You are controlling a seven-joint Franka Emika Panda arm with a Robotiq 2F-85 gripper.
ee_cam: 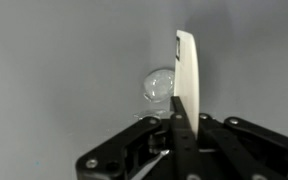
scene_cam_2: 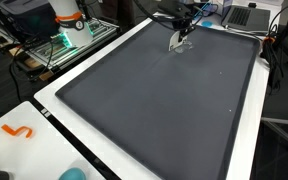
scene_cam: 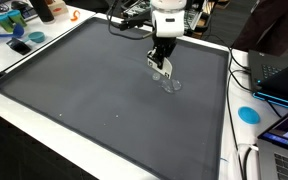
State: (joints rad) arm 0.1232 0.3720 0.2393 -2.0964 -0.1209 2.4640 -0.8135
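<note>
The claw (ee_cam: 180,108) is pinching a thin white piece (ee_cam: 186,62) edge-on, jaws closed on its lower end. It's hanging low over one end of the gray mat (scene_cam: 84,95) that's covering the desk (scene_cam: 19,103). Right behind it, what look like flat clear blobs are sitting on the mat, touching or nearly touching, can't tell. I'm guessing the white piece is light, stiff and a bit slick, so gripping its flat faces seems best.

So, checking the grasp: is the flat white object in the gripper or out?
In: wrist view shows the flat white object clamped in the gripper.
</note>
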